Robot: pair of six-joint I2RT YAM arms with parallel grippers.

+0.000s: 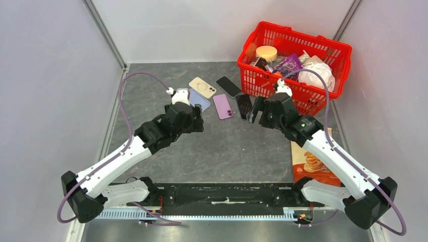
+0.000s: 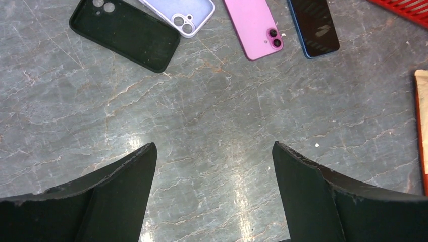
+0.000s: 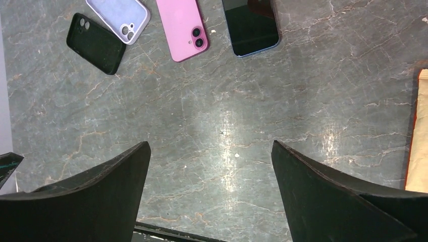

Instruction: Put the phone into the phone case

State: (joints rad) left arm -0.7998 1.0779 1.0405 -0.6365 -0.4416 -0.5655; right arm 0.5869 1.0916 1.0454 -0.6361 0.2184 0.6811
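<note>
A pink phone (image 1: 222, 106) lies camera-side up on the grey table, also in the left wrist view (image 2: 257, 26) and the right wrist view (image 3: 182, 27). Left of it is an empty lavender case (image 1: 199, 99) (image 2: 181, 12) (image 3: 118, 17). An empty black case (image 2: 124, 31) (image 3: 96, 43) lies further left, hidden under my left arm in the top view. A dark phone with a blue edge (image 1: 244, 103) (image 2: 314, 27) (image 3: 251, 25) lies right of the pink one. My left gripper (image 1: 196, 120) (image 2: 214, 148) and right gripper (image 1: 257, 112) (image 3: 210, 146) are open, empty, above bare table near the phones.
A beige case with a ring (image 1: 202, 87) and another black phone (image 1: 228, 86) lie at the back. A red basket (image 1: 303, 101) full of groceries stands at the back right. An orange packet (image 1: 312, 164) lies by the right arm.
</note>
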